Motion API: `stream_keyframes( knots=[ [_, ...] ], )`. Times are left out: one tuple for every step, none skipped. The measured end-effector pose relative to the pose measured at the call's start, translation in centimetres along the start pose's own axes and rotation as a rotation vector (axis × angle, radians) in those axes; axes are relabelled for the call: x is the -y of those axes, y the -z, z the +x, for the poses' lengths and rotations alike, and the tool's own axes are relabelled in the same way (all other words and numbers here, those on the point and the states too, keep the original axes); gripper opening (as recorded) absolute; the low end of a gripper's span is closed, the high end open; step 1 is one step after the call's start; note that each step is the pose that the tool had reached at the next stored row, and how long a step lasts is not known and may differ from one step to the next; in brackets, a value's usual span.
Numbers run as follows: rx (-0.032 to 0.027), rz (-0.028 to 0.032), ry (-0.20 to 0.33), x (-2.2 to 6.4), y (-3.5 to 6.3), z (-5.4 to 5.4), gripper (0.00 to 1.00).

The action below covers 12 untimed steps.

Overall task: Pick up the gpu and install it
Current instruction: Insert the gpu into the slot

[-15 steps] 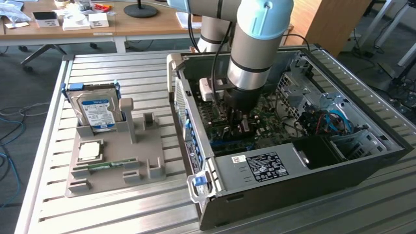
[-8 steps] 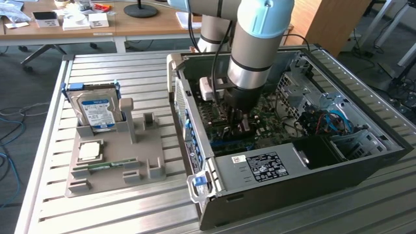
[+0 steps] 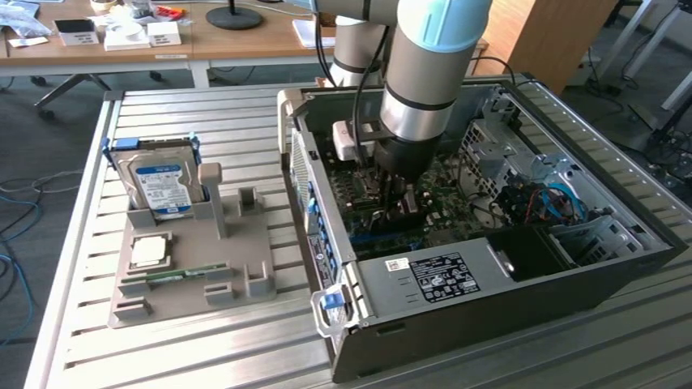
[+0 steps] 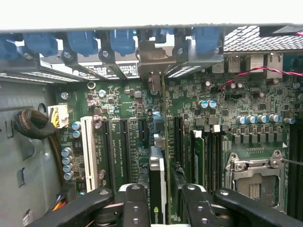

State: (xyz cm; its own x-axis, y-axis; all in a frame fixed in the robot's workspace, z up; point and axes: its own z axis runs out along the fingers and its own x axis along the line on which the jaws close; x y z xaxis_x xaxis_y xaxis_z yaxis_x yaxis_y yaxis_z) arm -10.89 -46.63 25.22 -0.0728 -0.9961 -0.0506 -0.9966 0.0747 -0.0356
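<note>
Gpu (image 4: 157,189) edge-on between gripper (image 4: 158,201) fingers, over motherboard (image 4: 118,113)

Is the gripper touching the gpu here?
Touching. In the wrist view the gripper has its fingers pressed on both faces of the upright gpu, which stands edge-on over the motherboard.

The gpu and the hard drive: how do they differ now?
The gpu is inside the computer case, over the motherboard; the hard drive stands outside in the grey holder. The hand grips the gpu; no hand touches the hard drive. The gpu is dark; the hard drive is silver with a blue label. Both stand on edge.
</note>
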Motion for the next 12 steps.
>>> stream_keyframes(
  knots=[
    [0.0, 0.0, 0.0, 0.0, 0.0, 0.0, 0.34],
    [-0.0001, 0.0, 0.0, 0.0, 0.0, 0.0, 0.34],
    [-0.0001, 0.0, 0.0, 0.0, 0.0, 0.0, 0.34],
    [-0.0002, 0.0, 0.0, 0.0, 0.01, 0.0, 0.34],
    [-0.0001, -0.0001, 0.0, 0.0, 0.01, 0.0, 0.34],
    [-0.0002, -0.0001, 0.0, 0.0, 0.01, 0.0, 0.34],
    [-0.0002, -0.0001, 0.0, 0.0, 0.01, 0.0, 0.32],
    [-0.0005, -0.0002, 0.0, 0.0, 0.02, 0.0, 0.32],
    [-0.0004, -0.0001, 0.0, 0.0, 0.02, 0.0, 0.27],
    [-0.0003, -0.0001, 0.0, 0.0, 0.02, 0.0, 0.27],
    [-0.0003, -0.0001, 0.0, 0.0, 0.01, 0.0, 0.27],
    [-0.0003, -0.0001, 0.0, 0.0, 0.01, 0.0, 0.27]
  ],
)
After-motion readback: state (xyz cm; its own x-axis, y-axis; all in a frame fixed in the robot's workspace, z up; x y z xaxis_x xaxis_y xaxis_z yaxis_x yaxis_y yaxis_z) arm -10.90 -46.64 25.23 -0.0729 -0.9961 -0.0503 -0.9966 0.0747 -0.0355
